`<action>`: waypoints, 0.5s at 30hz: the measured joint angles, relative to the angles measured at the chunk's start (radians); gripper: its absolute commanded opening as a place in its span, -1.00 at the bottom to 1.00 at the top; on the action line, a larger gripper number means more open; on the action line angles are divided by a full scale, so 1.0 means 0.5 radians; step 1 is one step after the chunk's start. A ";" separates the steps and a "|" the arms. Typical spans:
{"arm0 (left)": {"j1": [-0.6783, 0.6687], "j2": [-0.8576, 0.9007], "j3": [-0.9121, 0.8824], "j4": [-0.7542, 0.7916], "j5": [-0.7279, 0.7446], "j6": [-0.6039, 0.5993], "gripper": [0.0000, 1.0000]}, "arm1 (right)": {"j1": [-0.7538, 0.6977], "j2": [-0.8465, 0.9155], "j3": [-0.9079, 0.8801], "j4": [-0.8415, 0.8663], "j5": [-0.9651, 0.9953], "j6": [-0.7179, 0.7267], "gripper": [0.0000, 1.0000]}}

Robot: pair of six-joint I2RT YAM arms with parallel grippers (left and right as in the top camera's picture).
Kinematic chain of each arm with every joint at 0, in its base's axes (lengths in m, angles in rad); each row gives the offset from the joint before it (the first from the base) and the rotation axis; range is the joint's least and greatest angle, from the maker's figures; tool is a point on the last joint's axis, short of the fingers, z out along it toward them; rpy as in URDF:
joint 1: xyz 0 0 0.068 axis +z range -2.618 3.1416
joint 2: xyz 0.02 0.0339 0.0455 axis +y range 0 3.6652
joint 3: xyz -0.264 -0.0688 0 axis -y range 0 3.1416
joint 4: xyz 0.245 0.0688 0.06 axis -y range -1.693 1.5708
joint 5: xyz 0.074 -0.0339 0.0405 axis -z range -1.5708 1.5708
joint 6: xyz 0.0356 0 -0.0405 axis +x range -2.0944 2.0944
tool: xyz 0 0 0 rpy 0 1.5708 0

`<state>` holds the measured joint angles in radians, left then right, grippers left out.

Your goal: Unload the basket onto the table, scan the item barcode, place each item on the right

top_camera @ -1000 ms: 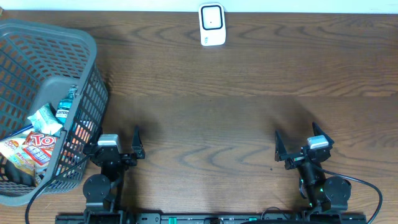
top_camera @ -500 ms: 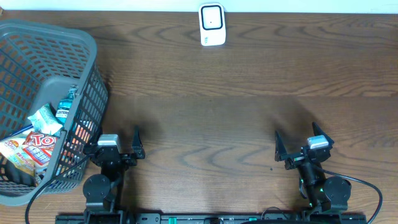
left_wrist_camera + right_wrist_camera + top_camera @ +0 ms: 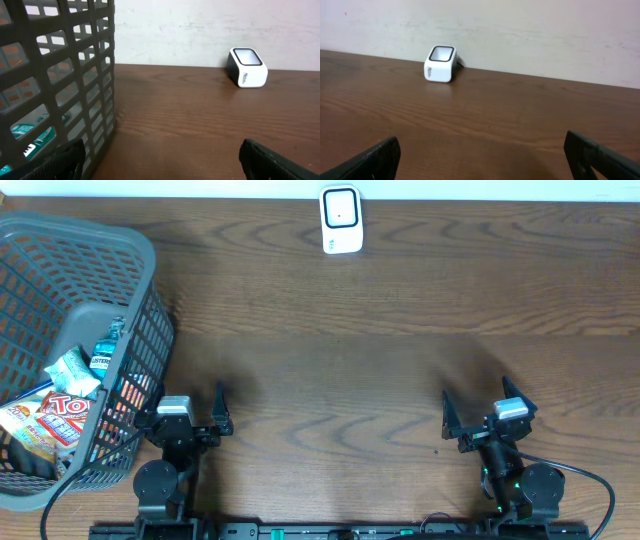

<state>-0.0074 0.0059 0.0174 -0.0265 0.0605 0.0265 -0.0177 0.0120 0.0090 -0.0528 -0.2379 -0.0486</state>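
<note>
Left pincer (image 3: 188,405) spread wide, gripping nothing, at near edge of bench (image 3: 350,350), just beside grey mesh basket (image 3: 148,330); right pincer (image 3: 479,397) likewise spread and empty; snack packets (image 3: 62,415) lie inside basket; white barcode scanner (image 3: 340,220) stands at far edge, well apart.

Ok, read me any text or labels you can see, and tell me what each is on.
"TO": large letters on the red-and-white packet in the basket; the rest is hidden behind the rim.
Teal bottle label: too small to read.
Scanner side print: blurred, unreadable.
</note>
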 measured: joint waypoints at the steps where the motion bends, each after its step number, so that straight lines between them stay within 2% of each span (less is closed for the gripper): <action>1: 0.000 -0.001 0.000 0.000 0.000 0.000 0.95 | 0.000 0.000 0.000 0.000 0.000 0.000 0.99; 9: 0.000 0.000 0.000 0.000 0.002 -0.057 0.96 | 0.000 0.000 0.000 0.000 0.000 0.000 0.98; 15: 0.000 0.000 0.000 0.007 0.066 -0.503 0.96 | 0.000 0.000 0.000 0.000 0.000 0.000 0.99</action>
<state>-0.0074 0.0059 0.0174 -0.0231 0.0937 -0.2249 -0.0177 0.0120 0.0090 -0.0528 -0.2379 -0.0486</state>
